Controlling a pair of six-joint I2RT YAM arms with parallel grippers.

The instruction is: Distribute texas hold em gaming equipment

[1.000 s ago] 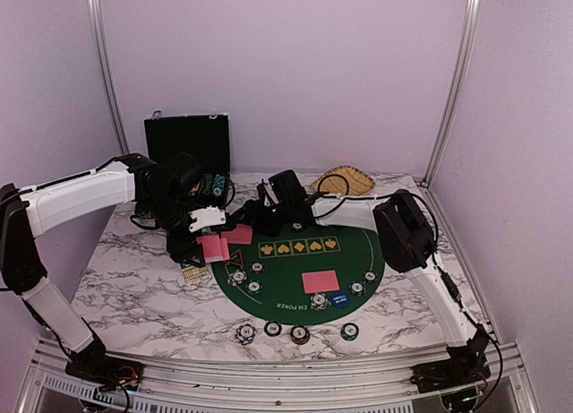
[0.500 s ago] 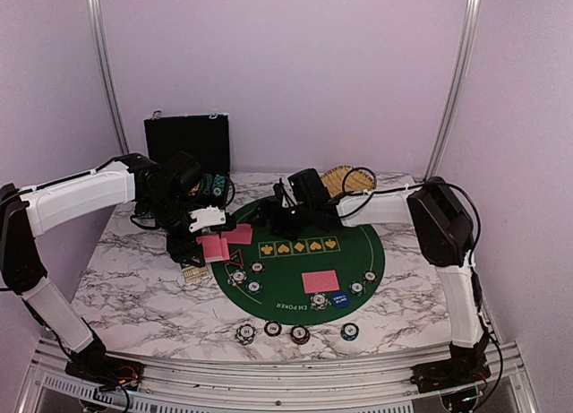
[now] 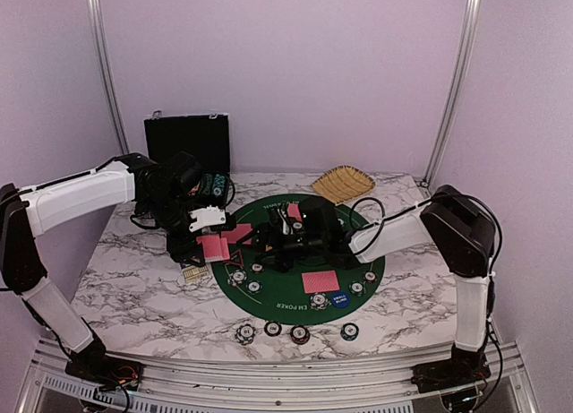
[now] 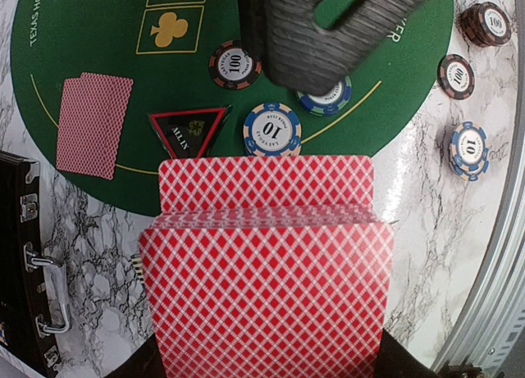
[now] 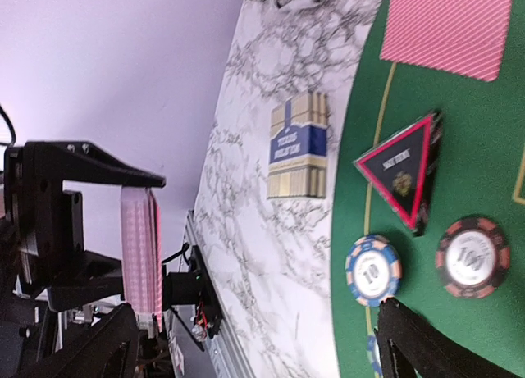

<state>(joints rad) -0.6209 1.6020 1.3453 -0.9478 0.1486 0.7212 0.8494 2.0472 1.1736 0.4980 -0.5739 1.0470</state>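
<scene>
The left gripper [image 3: 202,230] is clamped on the deck of pink-red playing cards [image 4: 267,296], its bottom cards slid forward, probably so one can be drawn off. Its fingers are almost wholly hidden under the deck. Just past the deck's front edge lie the black-red triangular marker [image 4: 190,132] and a 10 chip [image 4: 271,130]. Further ahead the right gripper [image 5: 246,349] hovers over the green mat [image 4: 90,34], jaws spread wide and empty, facing the deck, apparently ready to take a card. Its body blocks some mat markings.
</scene>
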